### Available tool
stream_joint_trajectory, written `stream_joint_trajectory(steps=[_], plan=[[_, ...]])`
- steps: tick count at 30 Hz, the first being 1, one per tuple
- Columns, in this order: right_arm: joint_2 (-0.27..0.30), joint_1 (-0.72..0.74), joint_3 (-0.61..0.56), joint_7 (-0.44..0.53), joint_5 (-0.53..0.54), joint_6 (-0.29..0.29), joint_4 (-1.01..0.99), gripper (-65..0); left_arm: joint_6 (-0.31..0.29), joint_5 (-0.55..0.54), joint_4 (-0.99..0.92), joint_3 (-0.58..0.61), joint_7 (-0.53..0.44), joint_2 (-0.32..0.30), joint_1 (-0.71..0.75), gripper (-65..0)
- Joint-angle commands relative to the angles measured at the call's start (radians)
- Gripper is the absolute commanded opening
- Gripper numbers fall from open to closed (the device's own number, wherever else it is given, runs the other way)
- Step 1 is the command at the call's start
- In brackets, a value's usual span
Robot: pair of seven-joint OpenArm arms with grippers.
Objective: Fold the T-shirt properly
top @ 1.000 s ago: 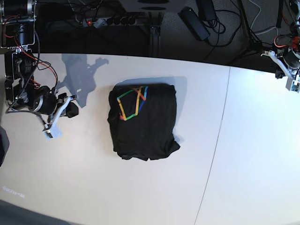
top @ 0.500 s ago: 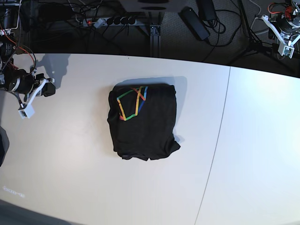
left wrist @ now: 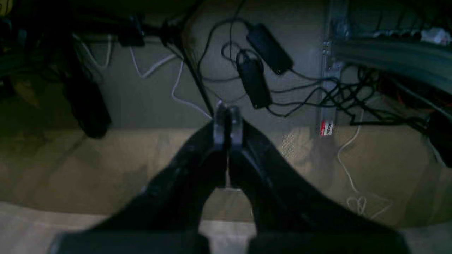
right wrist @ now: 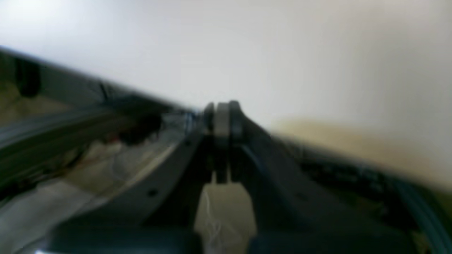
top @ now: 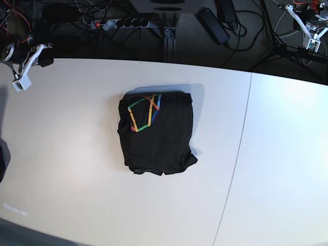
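Note:
The black T-shirt (top: 158, 134) lies folded into a compact rectangle near the middle of the white table (top: 77, 184), its rainbow line print facing up at the top left corner. My left gripper (top: 312, 45) is at the far top right, beyond the table's back edge, shut and empty. In the left wrist view the left gripper (left wrist: 227, 121) shows its fingers pressed together above the floor. My right gripper (top: 19, 82) is at the top left table edge, far from the shirt. In the blurred right wrist view the right gripper (right wrist: 222, 118) is shut on nothing.
Behind the table lie a power strip (top: 120, 23), black power adapters (top: 212, 23) and tangled cables (left wrist: 335, 91) on the floor. A seam (top: 237, 154) runs down the table right of the shirt.
Both arms have drawn back away from the shirt: the right gripper moved up to the top left corner, the left gripper up past the table's back edge. The shirt has not moved.

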Motion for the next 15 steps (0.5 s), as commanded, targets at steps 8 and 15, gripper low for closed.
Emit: stream_joint_trajectory(steps=[8,15], plan=[[-0.035,-0.208,0.012,0.006,0.020,0.057,0.016,-65.0,-0.015,-0.002,-0.108,0.005,0.039,-0.011,0.011,-65.0],[-0.136,-0.291,0.011,0.006,0.017,0.053,-0.023,-65.0,-0.014,0.032,-0.376,0.151,0.010,-0.011,-0.013,-65.0]])
